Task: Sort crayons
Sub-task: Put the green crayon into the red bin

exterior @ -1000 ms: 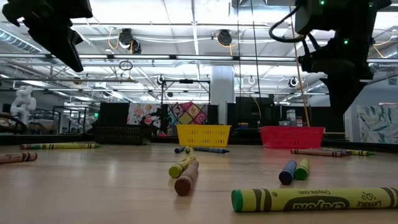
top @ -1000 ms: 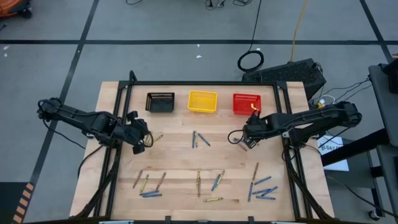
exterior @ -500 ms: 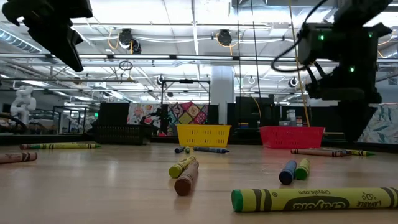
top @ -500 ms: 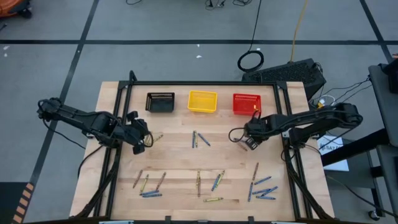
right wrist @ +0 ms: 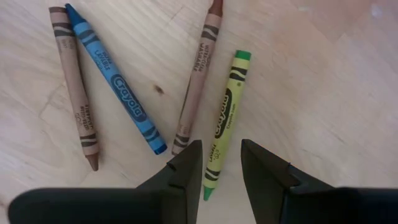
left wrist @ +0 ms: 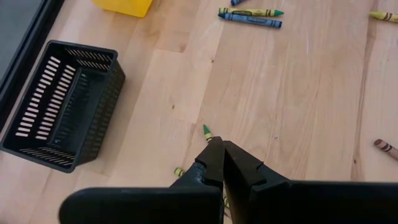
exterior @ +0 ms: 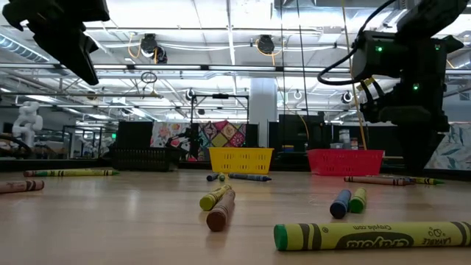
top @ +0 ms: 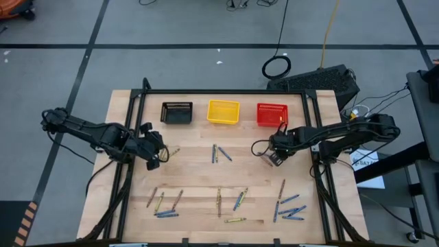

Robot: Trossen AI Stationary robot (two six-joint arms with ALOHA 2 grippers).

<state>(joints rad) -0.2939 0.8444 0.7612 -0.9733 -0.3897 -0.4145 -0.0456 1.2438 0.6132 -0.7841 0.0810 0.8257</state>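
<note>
Left gripper (left wrist: 221, 160) pinched closed above a green-tipped crayon (left wrist: 208, 132), black basket (left wrist: 59, 104) off to one side, blue and green crayons (left wrist: 250, 16) lying farther out.

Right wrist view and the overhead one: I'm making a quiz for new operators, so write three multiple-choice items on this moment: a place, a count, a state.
1. Which basket stands nearest the right arm?
A black
B yellow
C red

2. How many crayons show in the right wrist view?
A two
B four
C seven

3. How does the right gripper stand?
A open, jaws either side of the green crayon's end
B shut on a blue crayon
C shut on nothing

Key:
1. C: the red basket ends the row on the right arm's side.
2. B: two brown, one blue and the green crayon lie there.
3. A: wood shows between each finger and the green crayon.

The left gripper waits shut near the black basket.
</note>
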